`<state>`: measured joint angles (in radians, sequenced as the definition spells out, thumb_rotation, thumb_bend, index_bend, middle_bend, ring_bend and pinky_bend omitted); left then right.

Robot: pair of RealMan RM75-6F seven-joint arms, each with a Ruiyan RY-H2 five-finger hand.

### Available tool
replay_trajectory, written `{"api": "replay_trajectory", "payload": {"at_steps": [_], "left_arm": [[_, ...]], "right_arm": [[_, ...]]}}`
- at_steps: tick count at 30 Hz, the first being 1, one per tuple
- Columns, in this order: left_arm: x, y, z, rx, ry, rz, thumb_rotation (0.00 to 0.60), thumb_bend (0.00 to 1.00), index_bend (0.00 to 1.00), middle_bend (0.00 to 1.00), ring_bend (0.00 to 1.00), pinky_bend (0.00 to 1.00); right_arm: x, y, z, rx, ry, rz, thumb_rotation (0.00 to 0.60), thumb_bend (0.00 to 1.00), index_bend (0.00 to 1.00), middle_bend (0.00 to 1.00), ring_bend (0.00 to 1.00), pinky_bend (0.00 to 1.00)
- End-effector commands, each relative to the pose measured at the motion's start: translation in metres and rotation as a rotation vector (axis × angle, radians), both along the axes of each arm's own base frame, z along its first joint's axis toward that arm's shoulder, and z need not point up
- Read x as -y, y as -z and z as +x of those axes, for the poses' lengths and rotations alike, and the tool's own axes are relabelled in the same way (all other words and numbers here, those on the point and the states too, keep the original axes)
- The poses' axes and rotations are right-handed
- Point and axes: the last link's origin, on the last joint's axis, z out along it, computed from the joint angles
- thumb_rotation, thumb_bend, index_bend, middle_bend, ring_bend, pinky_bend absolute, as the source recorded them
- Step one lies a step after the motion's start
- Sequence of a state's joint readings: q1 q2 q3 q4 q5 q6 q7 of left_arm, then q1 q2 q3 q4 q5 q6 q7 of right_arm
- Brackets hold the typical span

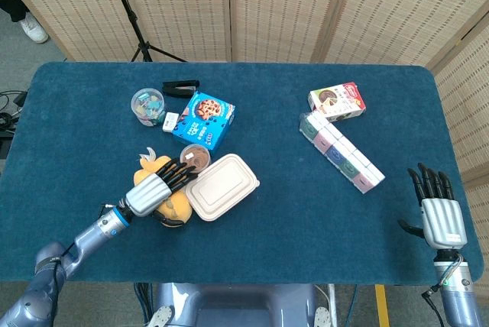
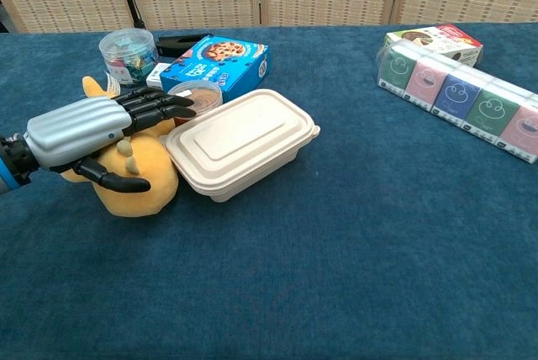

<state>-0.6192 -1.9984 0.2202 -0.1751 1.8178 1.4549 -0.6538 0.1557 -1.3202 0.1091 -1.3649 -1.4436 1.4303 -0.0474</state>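
A yellow plush toy (image 1: 180, 206) (image 2: 145, 182) lies at the front left of the blue table, pressed against a beige lidded food container (image 1: 221, 187) (image 2: 239, 141). My left hand (image 1: 153, 192) (image 2: 80, 133) lies over the toy. Its fingers stretch across the top towards a brown lidded cup (image 1: 197, 157) (image 2: 196, 93), and its thumb hooks around the toy's near side. My right hand (image 1: 438, 208) hovers at the table's front right corner, fingers spread and holding nothing. It shows only in the head view.
Behind the toy are a blue cookie box (image 1: 202, 119) (image 2: 214, 61), a clear jar (image 1: 147, 105) (image 2: 128, 53), a small white box (image 1: 171, 121) and a black stapler (image 1: 180, 86). A row of pastel packs (image 1: 341, 151) (image 2: 462, 99) and a snack box (image 1: 337, 101) (image 2: 433, 40) lie at the right.
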Motion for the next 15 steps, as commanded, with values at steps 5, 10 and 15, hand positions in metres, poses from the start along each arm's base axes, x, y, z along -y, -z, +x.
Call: {"api": "replay_trajectory", "payload": {"at_steps": [5,10,15], "left_arm": [[0.022,0.009,0.013,0.053,0.095,-0.063,0.006,0.0,0.0,0.0,0.0,0.0],[0.04,0.018,0.025,0.093,0.175,-0.121,0.007,0.0,0.0,0.0,0.0,0.0],[0.045,0.022,0.031,0.097,0.202,-0.131,0.006,0.0,0.0,0.0,0.0,0.0]], "right_arm": [[0.0,-0.001,0.0,0.004,-0.001,-0.002,0.6,0.0,0.0,0.0,0.0,0.0],[0.0,-0.002,0.0,0.005,-0.001,-0.001,0.6,0.0,0.0,0.0,0.0,0.0],[-0.001,-0.002,0.0,0.005,-0.001,-0.003,0.6,0.0,0.0,0.0,0.0,0.0]]}}
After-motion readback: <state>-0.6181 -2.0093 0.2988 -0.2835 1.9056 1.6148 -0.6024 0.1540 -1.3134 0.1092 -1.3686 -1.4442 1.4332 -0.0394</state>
